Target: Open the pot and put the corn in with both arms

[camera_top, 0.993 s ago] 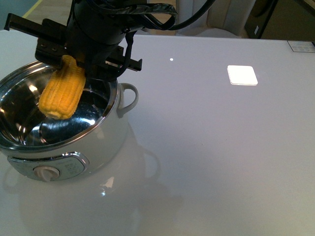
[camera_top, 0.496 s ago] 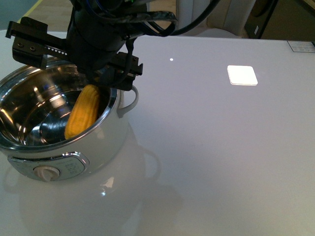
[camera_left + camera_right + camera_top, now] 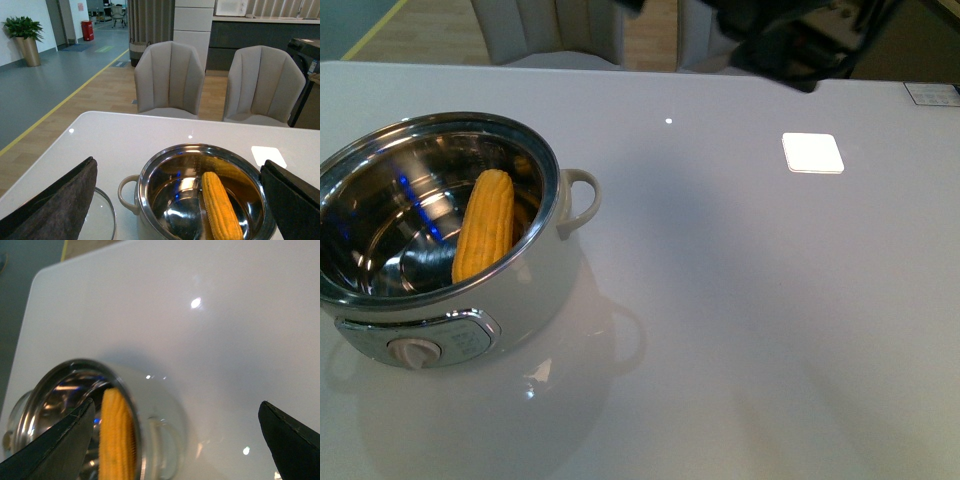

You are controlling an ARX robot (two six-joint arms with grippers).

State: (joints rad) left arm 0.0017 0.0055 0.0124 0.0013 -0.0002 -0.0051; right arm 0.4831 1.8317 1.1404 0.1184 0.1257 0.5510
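White bench (image 3: 740,300) before grey chairs (image 3: 170,80); lidless pot (image 3: 545,270) at its left edge, corn (image 3: 485,235) leaning inside against steel wall; left tool (image 3: 175,200) and right tool (image 3: 175,440) both spread wide, empty

Bright overhead light throws glare patches on the glossy white table (image 3: 770,300); the right wrist view is motion-blurred.

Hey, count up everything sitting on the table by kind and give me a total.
Electric pot: 1
Corn cob, inside the pot: 1
Glass lid, beside the pot: 1
White square pad: 1
Total: 4
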